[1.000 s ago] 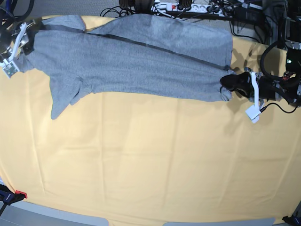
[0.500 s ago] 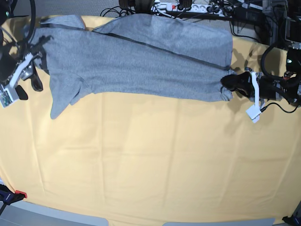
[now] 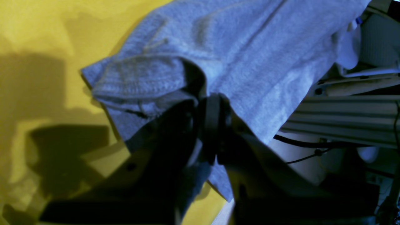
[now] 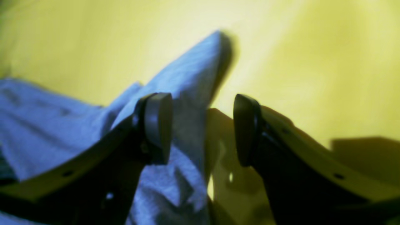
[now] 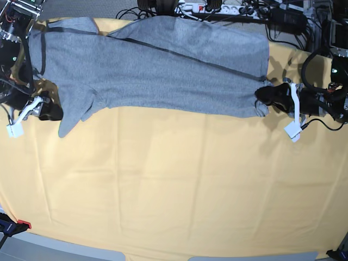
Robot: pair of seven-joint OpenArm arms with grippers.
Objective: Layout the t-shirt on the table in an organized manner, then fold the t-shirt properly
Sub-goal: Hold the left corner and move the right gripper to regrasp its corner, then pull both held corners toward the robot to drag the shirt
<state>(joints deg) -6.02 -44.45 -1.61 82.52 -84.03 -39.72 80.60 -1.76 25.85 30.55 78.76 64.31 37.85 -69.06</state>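
Grey cotton stretches in one long band across the far part of the tabletop (image 5: 179, 179), its long axis running side to side between my two hands. The t-shirt (image 5: 157, 70) lies doubled over itself, a dark seam line slanting along it, with one sleeve hanging down as a point at the end near my right hand.

My left hand (image 5: 265, 98) is pressed together on the shirt's corner at its own end; the wrist view shows the rolled hem (image 3: 140, 78) bunched just above the pinch, the cloth passing in between the fingers.

My right hand (image 5: 53, 112) is spread wide and holds nothing. It sits just beside the drooping sleeve (image 4: 193, 72), still well above the tabletop, with one finger (image 4: 157, 125) in front of the cloth and the other over bare yellow. The sleeve tip points away from me in that view.

I judge the right hand is the one to move: the sleeve lies right at it, slightly toward the shirt's body.
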